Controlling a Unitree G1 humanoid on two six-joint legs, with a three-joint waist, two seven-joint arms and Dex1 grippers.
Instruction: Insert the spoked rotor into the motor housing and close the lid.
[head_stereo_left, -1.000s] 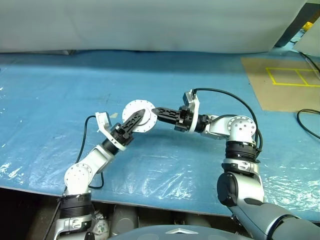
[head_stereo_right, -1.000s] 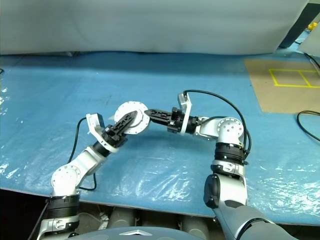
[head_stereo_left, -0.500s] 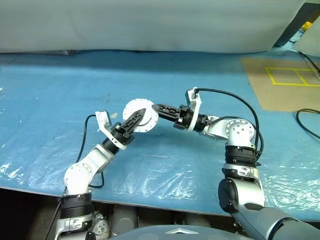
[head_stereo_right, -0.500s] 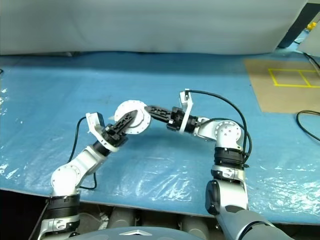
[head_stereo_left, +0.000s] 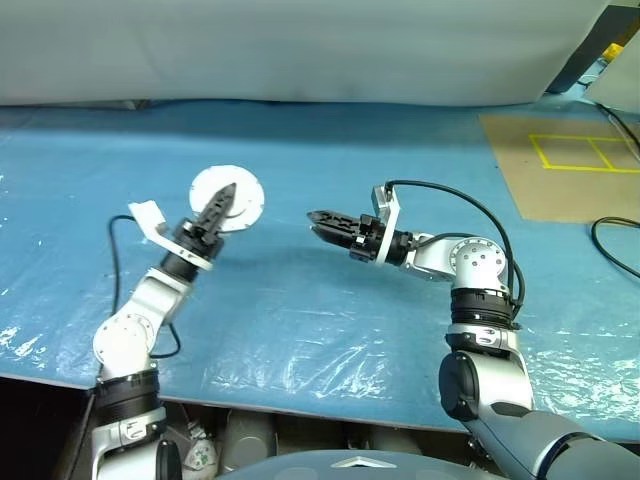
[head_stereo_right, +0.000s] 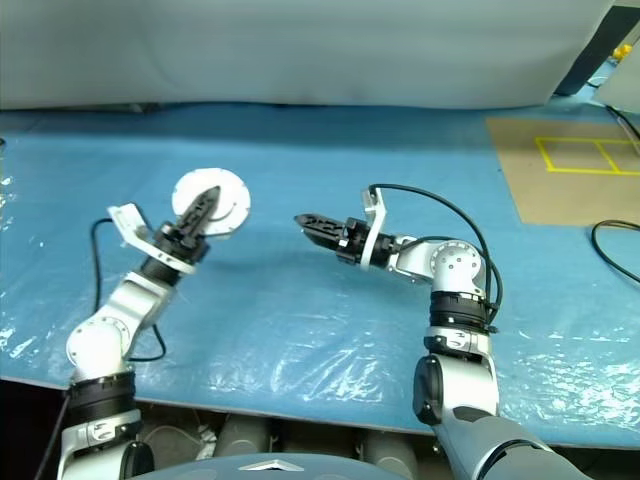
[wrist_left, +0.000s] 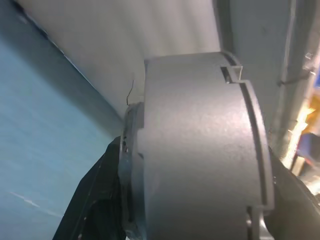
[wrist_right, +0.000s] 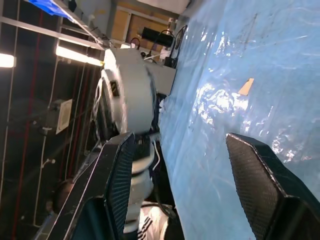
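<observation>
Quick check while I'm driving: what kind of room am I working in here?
Probably a lab or workshop test bay. The work surface is covered with a blue plastic sheet, a pale curtain closes off the back, and yellow tape squares are marked on a brown board at the far right.

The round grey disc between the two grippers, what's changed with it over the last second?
The right gripper opened its fingers and let go of the grey disc. The left gripper, shut on it, carried it away to the robot's left and a little up, so the two now stand apart. The right arm stayed about where it was, over the blue sheet.
</observation>
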